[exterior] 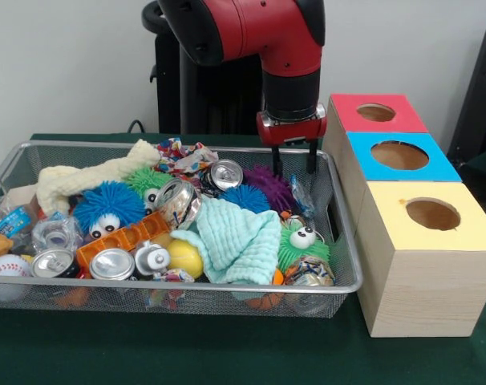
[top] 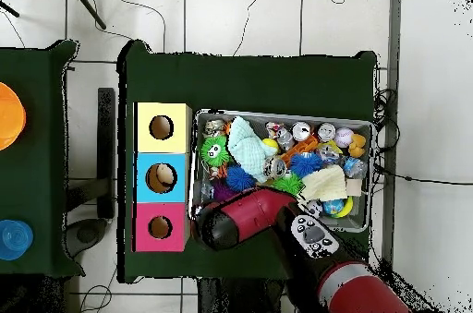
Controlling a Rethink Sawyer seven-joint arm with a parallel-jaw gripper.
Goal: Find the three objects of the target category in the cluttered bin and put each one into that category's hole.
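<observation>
**Gripper poised over the bin's corner, nothing in its grasp**

The gripper (exterior: 294, 157) hangs at upper centre of the front view, two dark fingers spread and pointing down over the wire bin (exterior: 346, 241), above its far corner beside the boxes. Nothing sits between them. The blue-topped box's hole (exterior: 399, 155) lies just right of it, between the red and yellow tops. One crinkled clear bottle (exterior: 56, 233) shows low at the frame's left, among cans; another lies by the bin's right rim, just below the gripper's fingers. From overhead the red arm (top: 254, 215) covers the bin's lower left.
</observation>
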